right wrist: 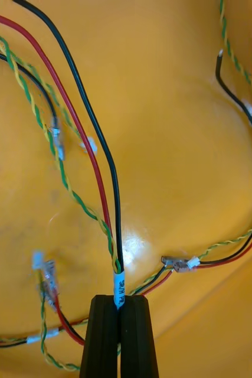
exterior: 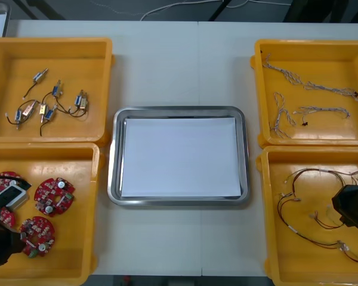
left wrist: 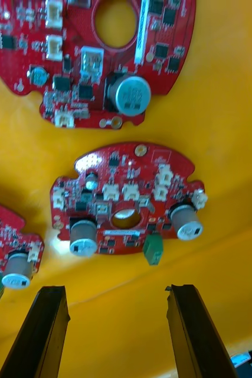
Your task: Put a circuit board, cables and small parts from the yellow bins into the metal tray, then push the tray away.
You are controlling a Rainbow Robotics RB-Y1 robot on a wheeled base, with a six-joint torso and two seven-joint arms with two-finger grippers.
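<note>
My right gripper [exterior: 352,205] is down in the near right yellow bin [exterior: 316,152]. In the right wrist view its fingers [right wrist: 105,336] stand pressed together on the white-labelled part of a red, black and yellow-green cable [right wrist: 118,282], so my right gripper [right wrist: 120,300] is shut on that cable. My left gripper [exterior: 0,238] hangs over the near left yellow bin [exterior: 77,271]. In the left wrist view it is open [left wrist: 117,290], just short of a round red circuit board [left wrist: 126,204], with two more boards beside that one [left wrist: 96,53] [left wrist: 7,260]. The metal tray [exterior: 179,111], white inside, lies between the bins.
Small metal parts [exterior: 48,104] with short wires lie in the far left bin [exterior: 48,42]. Thin twisted cables [exterior: 313,89] lie in the far right bin [exterior: 313,44]. Other loose cables [right wrist: 61,171] cross the bin floor around my right fingers.
</note>
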